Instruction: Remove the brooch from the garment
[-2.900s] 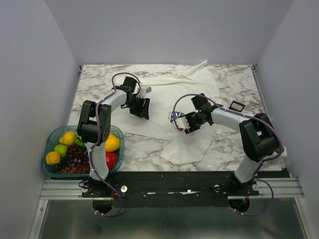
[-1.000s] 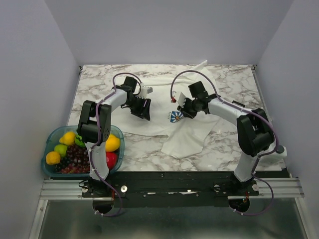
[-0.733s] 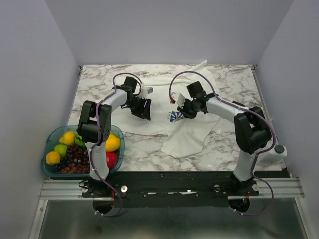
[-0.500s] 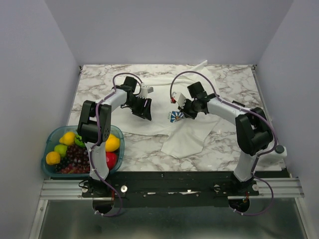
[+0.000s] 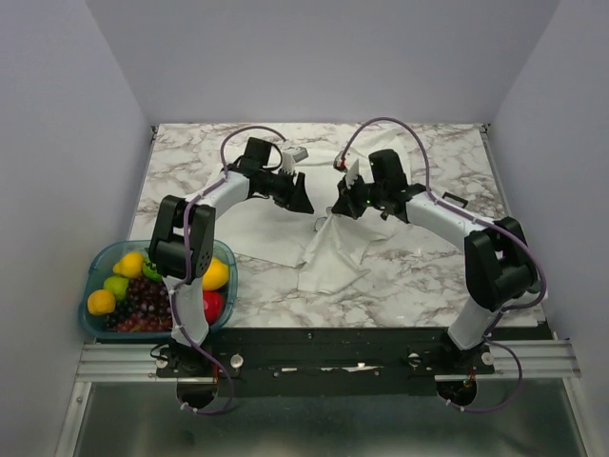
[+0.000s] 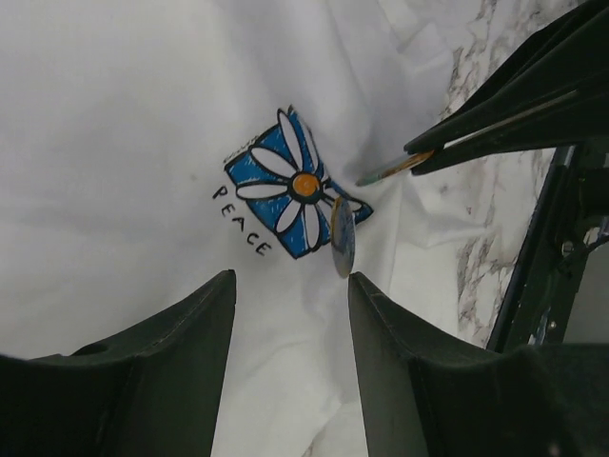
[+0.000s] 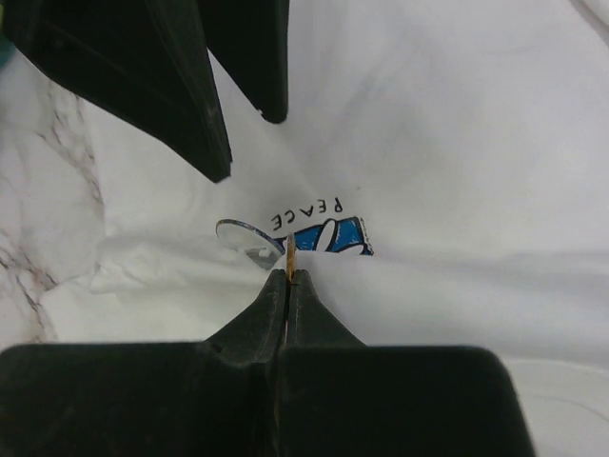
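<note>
- The right gripper [image 5: 338, 208] is pinched shut on a thin gold sliver [image 7: 288, 255]. Whether that sliver belongs to the brooch cannot be told.
- The brooch [image 6: 343, 238] stands edge-on against the garment [image 5: 333, 262]. In the right wrist view it sits just left of the closed tips, at a corner of the blue daisy logo [image 6: 297, 186].
- The left gripper [image 6: 288, 286] hangs open above the cloth, with the brooch just ahead of the gap between its fingers.
- The two grippers face each other, tips near but apart.
</note>
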Controlling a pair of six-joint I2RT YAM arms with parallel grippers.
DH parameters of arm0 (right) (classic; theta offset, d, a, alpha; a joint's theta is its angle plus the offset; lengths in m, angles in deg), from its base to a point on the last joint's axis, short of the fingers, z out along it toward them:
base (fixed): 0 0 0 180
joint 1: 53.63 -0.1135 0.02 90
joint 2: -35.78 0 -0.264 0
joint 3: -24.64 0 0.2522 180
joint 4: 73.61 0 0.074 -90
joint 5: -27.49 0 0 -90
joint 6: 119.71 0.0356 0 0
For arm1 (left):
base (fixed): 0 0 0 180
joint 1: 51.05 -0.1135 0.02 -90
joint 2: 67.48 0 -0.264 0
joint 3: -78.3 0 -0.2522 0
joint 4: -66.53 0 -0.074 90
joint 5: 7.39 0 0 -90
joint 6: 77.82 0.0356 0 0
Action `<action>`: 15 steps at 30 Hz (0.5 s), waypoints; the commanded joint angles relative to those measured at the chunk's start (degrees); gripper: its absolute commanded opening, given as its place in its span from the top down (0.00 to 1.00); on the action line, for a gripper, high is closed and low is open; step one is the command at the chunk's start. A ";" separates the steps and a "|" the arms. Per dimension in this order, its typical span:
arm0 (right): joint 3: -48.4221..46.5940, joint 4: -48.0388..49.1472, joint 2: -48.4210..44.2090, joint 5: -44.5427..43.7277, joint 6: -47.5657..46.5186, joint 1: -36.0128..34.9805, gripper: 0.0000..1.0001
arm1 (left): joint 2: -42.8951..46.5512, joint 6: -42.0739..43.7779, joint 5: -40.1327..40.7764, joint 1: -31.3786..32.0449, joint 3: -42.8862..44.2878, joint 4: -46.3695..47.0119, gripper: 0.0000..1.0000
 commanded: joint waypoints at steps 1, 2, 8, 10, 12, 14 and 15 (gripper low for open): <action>-0.24 7.31 -0.80 4.80 12.09 0.18 0.99 | -1.73 -6.42 -7.67 0.57 0.34 8.77 0.41; -0.06 9.57 -0.81 4.01 13.58 0.09 0.99 | -1.73 -6.51 -8.98 0.83 -0.36 8.86 0.41; 0.21 11.79 0.16 4.61 19.91 0.79 0.99 | -2.51 -6.60 -12.42 1.45 -2.74 10.01 0.45; -0.14 12.23 0.95 5.05 20.88 0.97 0.99 | -2.69 -6.69 -13.83 1.71 -2.74 10.18 0.51; -0.50 12.76 1.56 6.90 21.68 1.15 0.99 | -2.78 -6.69 -14.88 1.88 -2.74 10.45 0.55; -0.85 12.76 2.27 8.21 21.94 1.32 0.99 | -2.87 -6.52 -15.50 2.06 -2.74 10.54 0.59; -0.94 12.76 2.53 8.74 22.03 1.41 0.99 | -2.87 -6.51 -15.93 2.24 -2.66 10.45 0.60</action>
